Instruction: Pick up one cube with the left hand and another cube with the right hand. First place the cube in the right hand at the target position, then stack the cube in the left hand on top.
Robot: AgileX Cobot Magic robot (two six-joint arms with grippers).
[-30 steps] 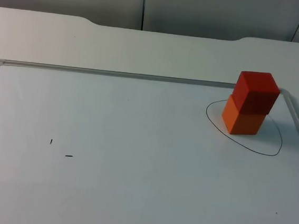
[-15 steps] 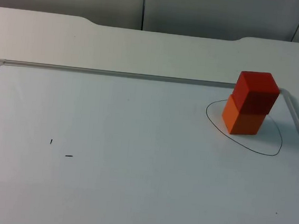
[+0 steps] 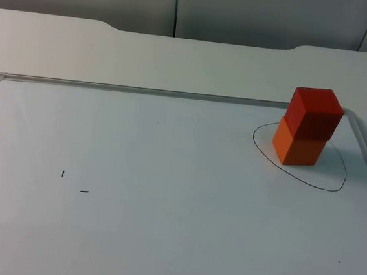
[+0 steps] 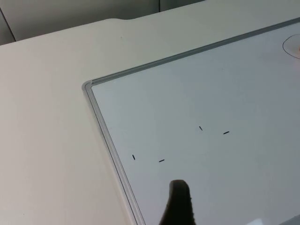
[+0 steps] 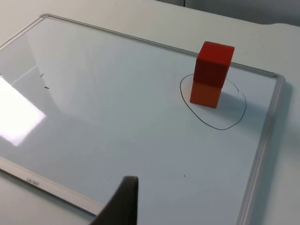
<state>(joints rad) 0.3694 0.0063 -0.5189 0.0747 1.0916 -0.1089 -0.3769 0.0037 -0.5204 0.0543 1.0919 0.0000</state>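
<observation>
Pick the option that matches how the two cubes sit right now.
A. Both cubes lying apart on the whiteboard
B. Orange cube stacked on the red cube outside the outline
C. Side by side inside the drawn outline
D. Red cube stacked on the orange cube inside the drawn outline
D: the red cube rests on top of the orange cube, which stands within the drawn outline on the whiteboard.

We count two cubes, one red cube (image 3: 314,113) and one orange cube (image 3: 297,148), one whiteboard (image 3: 174,95), one drawn circle (image 3: 334,188) and four short pen marks.
</observation>
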